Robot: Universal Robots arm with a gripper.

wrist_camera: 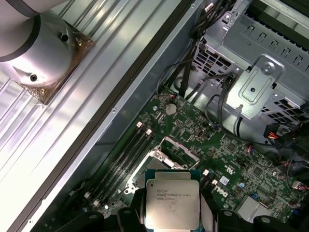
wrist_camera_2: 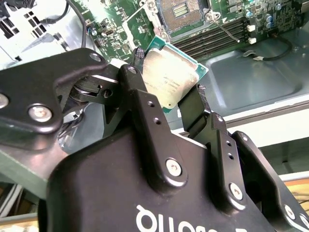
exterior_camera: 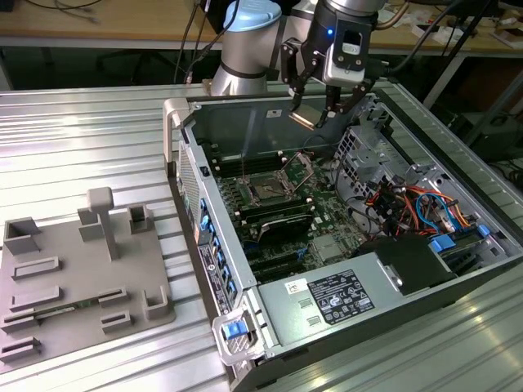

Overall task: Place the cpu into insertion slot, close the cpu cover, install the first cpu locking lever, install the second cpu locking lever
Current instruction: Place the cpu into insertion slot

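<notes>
Overall: we see an open computer case (exterior_camera: 196, 175) lying on a ribbed metal table (exterior_camera: 82, 122), with the arm (exterior_camera: 245, 41) at 12 o'clock of the exterior view.
Fixture tray: grey, with raised blocks and shallow pockets (exterior_camera: 82, 278). It sits at 8 o'clock of the exterior view, near the case's side wall.
Memory slots: long and black (wrist_camera: 120, 164), running alongside the socket area on the green board.
Insertion slot: a dark square socket with a silvery rim (exterior_camera: 265, 192), near the centre of the exterior view. In the second wrist view (wrist_camera_2: 179, 8) we see its contact field exposed.
Cpu cover: a thin silvery frame (exterior_camera: 300, 167), tilted up, just beside the insertion slot at its 1 o'clock in the exterior view.
Cpu: held in the air over the case, apart from the board, at 1 o'clock of the insertion slot in the exterior view, where its top face and near edge show. Its silver top face shows in both wrist views (wrist_camera_2: 169, 77) (wrist_camera: 172, 203).
Gripper: hanging from the arm above the case (exterior_camera: 310, 116). We see its black fingers (wrist_camera_2: 145, 106) drawn in narrow and pinching two opposite edges of the cpu.
Drive cage: silvery perforated metal (exterior_camera: 368, 151), at 3 o'clock of the insertion slot in the exterior view.
Cables: orange and blue (exterior_camera: 417, 204), at 3 o'clock of the exterior view.
Power supply: a grey box with a white label (exterior_camera: 339, 298), at 5 o'clock of the exterior view.
</notes>
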